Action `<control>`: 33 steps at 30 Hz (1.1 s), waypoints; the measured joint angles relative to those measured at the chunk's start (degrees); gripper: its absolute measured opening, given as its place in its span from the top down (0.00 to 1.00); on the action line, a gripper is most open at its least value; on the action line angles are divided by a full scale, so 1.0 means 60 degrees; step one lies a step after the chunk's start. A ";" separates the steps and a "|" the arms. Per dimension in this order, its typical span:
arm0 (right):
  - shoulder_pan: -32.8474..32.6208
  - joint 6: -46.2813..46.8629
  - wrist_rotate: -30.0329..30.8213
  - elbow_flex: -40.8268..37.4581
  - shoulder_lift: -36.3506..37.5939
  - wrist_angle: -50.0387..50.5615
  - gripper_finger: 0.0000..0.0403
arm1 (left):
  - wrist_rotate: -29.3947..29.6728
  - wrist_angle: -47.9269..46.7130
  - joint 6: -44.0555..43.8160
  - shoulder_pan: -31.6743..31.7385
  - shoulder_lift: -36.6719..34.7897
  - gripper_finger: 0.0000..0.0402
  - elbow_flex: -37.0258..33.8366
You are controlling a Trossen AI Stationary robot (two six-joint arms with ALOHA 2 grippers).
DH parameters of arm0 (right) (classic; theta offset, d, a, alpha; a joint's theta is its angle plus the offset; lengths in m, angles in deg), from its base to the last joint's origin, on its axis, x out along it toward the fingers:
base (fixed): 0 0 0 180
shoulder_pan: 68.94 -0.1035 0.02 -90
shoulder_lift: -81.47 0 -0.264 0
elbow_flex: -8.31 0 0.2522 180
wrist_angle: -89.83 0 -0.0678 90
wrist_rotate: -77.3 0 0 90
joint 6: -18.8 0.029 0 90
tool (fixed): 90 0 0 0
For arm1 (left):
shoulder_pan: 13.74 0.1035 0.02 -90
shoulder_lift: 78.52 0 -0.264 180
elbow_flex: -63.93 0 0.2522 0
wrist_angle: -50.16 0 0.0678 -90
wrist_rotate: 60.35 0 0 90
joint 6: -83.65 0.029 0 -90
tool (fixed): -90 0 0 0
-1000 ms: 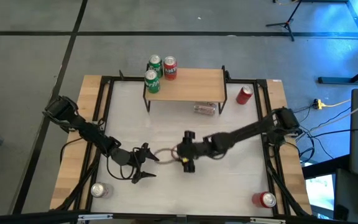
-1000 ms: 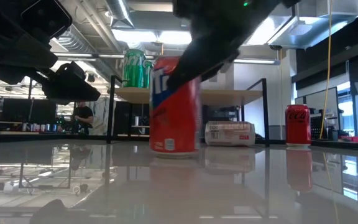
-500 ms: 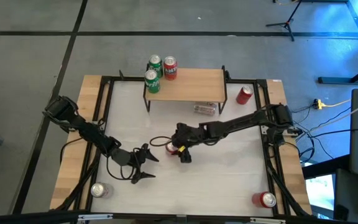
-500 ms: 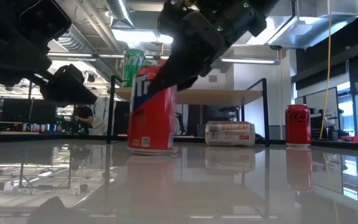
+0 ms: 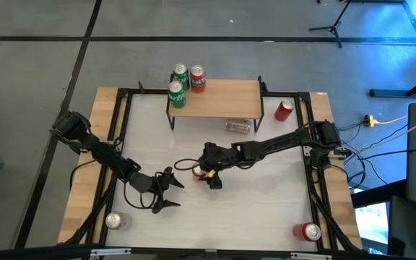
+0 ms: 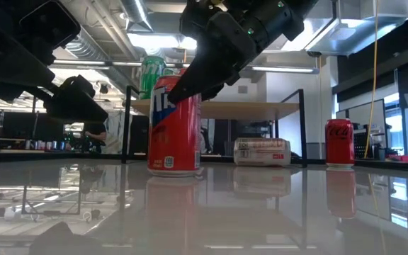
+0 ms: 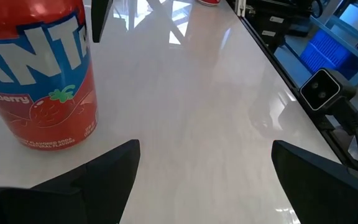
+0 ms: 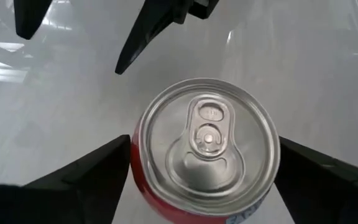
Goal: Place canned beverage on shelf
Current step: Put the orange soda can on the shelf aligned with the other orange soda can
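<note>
Since the earlier frame, the right gripper (image 5: 202, 174) has shifted from mid-table toward 9 o'clock, carrying the red Fanta can (image 6: 175, 126) with it; that can now stands upright on the white table (image 5: 266, 209), near the centre; the right gripper's fingers straddle it from above, one on each side of the can top (image 8: 208, 142), spread wider than the can; whether they touch its wall cannot be told.

Left gripper (image 5: 166, 190) waits at 8 o'clock from the can, fingers apart, nothing between them; the can sits just beyond its fingertips in the left wrist view.

Shelf (image 5: 222, 99) stands at 12 o'clock of the table; its left end carries two green cans (image 5: 177, 94) and one red can (image 5: 197, 79); a silver can (image 5: 237, 127) lies on its side in front of the shelf; a red Coca-Cola can (image 5: 284, 110) stands at 3 o'clock of the shelf; one silver-topped can (image 5: 114, 220) sits at the 7 o'clock corner, another red can (image 5: 310, 232) at the 5 o'clock corner.
</note>
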 joint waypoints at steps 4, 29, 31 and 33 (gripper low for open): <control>0.0000 0.0000 -0.0004 0.0000 0.0004 0.0023 0.08 | 0.0000 0.0000 0.0000 0.0000 0.0000 0.12 0.0000; -0.1732 0.1522 0.2353 0.2041 0.1564 0.6097 0.08 | 0.0623 -0.0165 0.0076 0.0090 0.0000 0.12 0.0048; -0.2227 0.1841 0.3089 0.1717 0.1748 0.6092 0.08 | 0.0627 -0.0198 0.0113 0.0187 0.0000 0.12 0.0161; -0.2727 0.2265 0.3903 0.1273 0.1899 0.6011 0.08 | 0.0599 -0.0337 0.0310 0.0307 0.0000 0.12 0.0407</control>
